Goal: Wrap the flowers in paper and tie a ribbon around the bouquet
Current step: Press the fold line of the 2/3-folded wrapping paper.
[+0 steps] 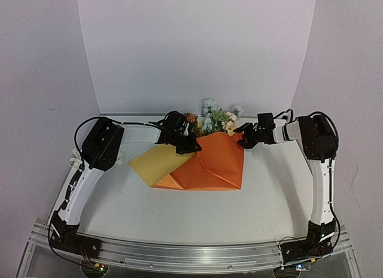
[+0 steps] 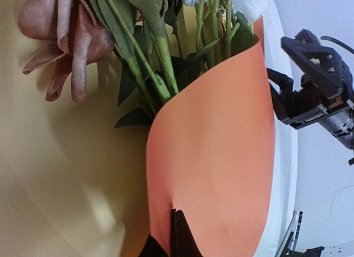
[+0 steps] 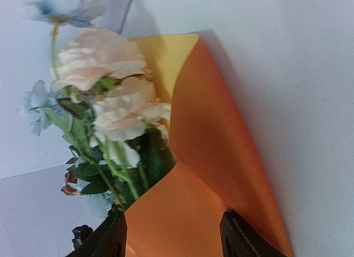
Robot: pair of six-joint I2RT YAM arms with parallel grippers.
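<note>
Left fingers [image 2: 180,237] pinch paper [image 2: 215,152], seemingly; right gripper [image 1: 243,138] parted near flowers [image 1: 215,118].

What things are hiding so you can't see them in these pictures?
Stems of the flowers: lower ends hidden inside the paper, every view.
Left gripper: left wrist view, cut off by the bottom edge; only dark tips show.
Right gripper fingers: right wrist view, cut off by the bottom edge.
Blue blossom: right wrist view, blurred at the top.

The paper [image 1: 218,161] hides the flowers' [image 1: 216,118] stems; left pincer [image 2: 167,243] cut off below.
</note>
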